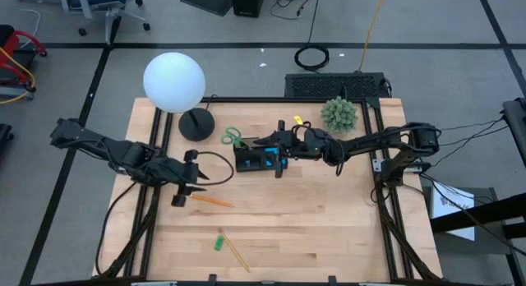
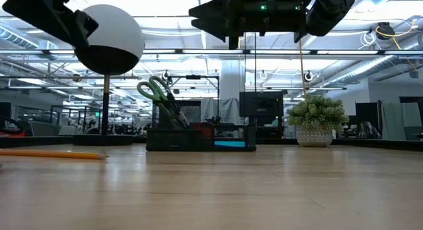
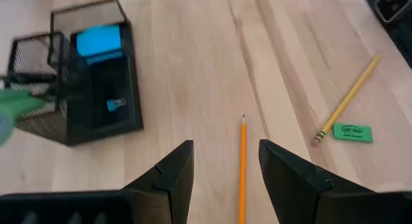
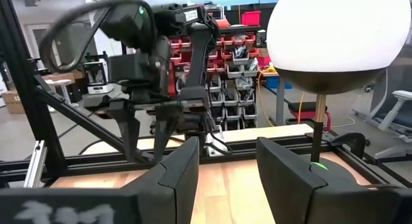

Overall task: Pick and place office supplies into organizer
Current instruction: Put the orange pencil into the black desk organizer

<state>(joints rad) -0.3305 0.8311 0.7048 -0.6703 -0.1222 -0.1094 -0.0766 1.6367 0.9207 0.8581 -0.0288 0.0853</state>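
The left gripper [image 1: 196, 186] hangs above the wooden table [image 1: 329, 228] with its fingers [image 3: 168, 179] spread apart and nothing between them. An orange pencil [image 1: 212, 201] lies on the wood directly below the gap, its tip pointing away from the gripper in the left wrist view [image 3: 243, 166]. Ahead of this gripper stands the black mesh organizer [image 3: 84, 89], with a blue sticky pad [image 3: 100, 40] in one compartment and a small blue clip [image 3: 116, 105] in the one nearer the gripper. Off to the other side of the orange pencil lie a yellow pencil [image 3: 347, 98] and a green eraser [image 3: 352, 131], the eraser just beside the pencil's rubber end.

The right gripper [image 1: 279, 146] hovers over the organizer [image 1: 261, 159], well above it in the low view [image 2: 231, 18]. Its fingers [image 4: 177, 176] stand open and hold nothing. The green-handled scissors [image 2: 157, 91] stand handles-up in the organizer's far end from this gripper, leaning outward. Beyond them are the lamp base [image 1: 196, 124] with its white globe [image 1: 173, 81], and behind the right arm a small potted plant [image 1: 339, 114].
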